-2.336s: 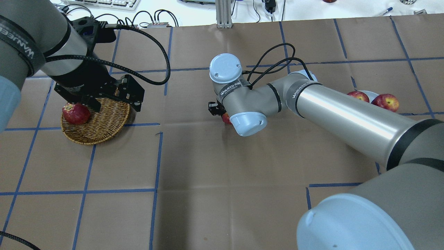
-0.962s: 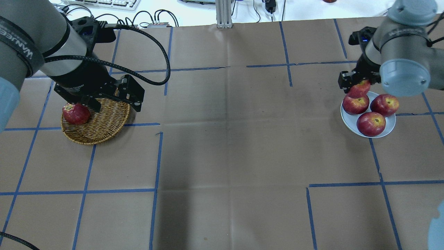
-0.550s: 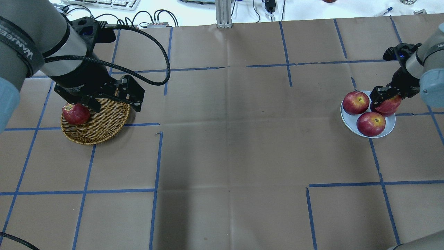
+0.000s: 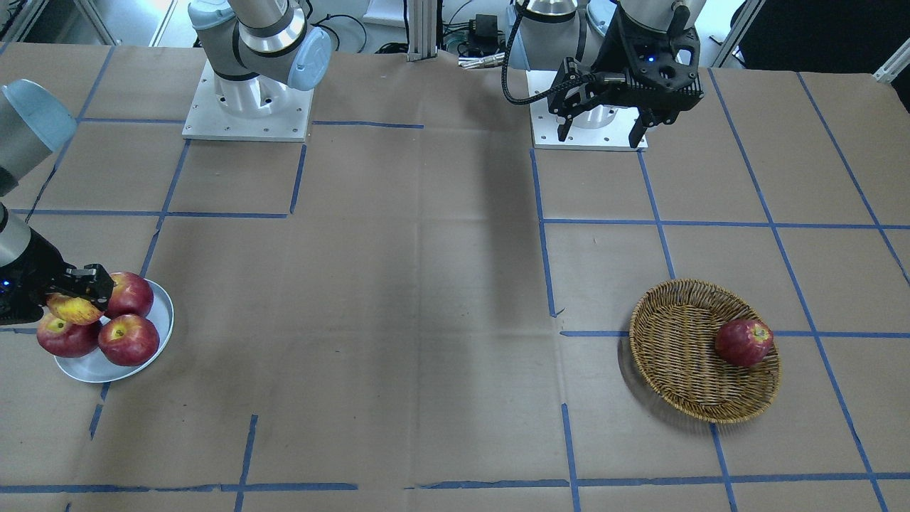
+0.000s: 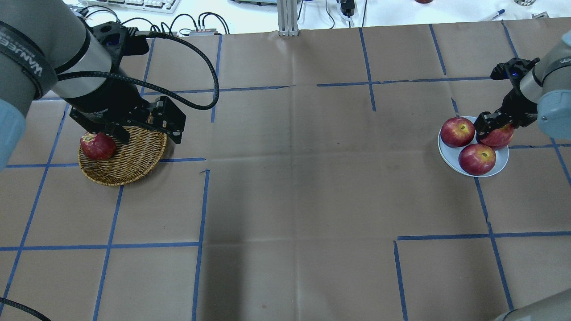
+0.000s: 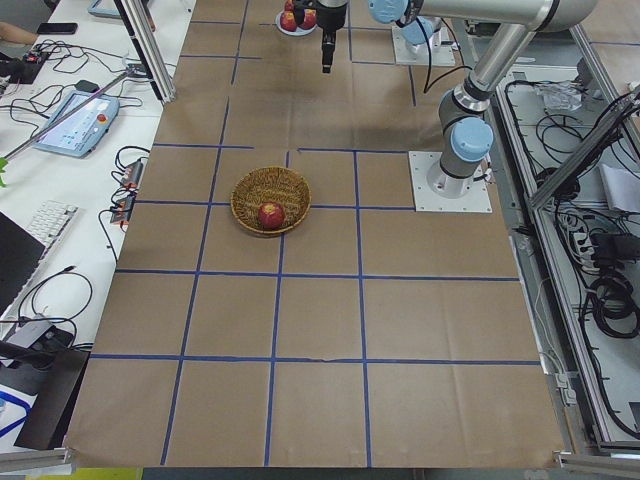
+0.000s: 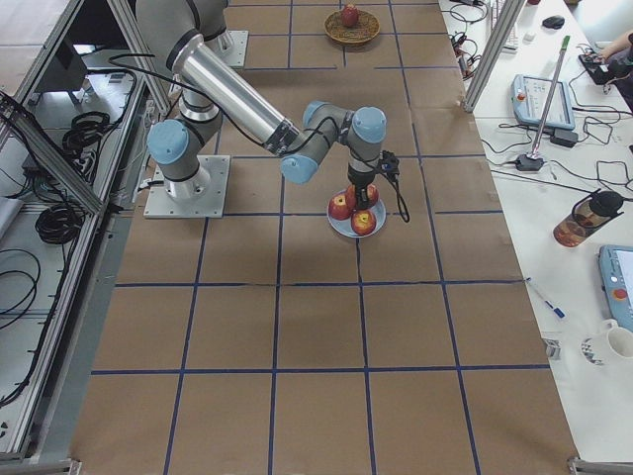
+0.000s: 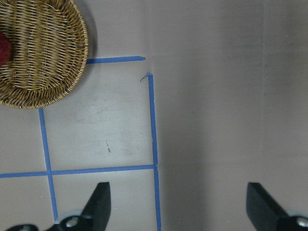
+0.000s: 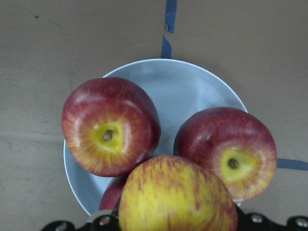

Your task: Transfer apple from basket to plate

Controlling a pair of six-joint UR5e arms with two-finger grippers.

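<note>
- The right jaws are closed on the apple (image 4: 73,310) and grip it by its sides. In the right wrist view its yellow, red-streaked skin fills the space between them.
- The apple hangs over the plate (image 4: 106,371), above the three dark red apples (image 4: 128,339) that lie on it. It hides most of one of them from the wrist camera.
- I cannot tell whether the held apple touches the apples beneath it.
- The plate sits at the robot's right end of the desk (image 4: 426,284), which is covered in brown paper marked off with blue tape lines (image 4: 711,224).
- The left jaws are spread wide and hold nothing. They point down from high above the desk, close to that arm's base.
- Between them the left wrist view shows only paper and tape, with the basket (image 4: 682,387) at its upper left corner.
- The basket stands on the robot's left side of the desk, well apart from the plate.
- A lone red apple (image 4: 743,342) lies in the basket, near the rim on the side away from the plate.
</note>
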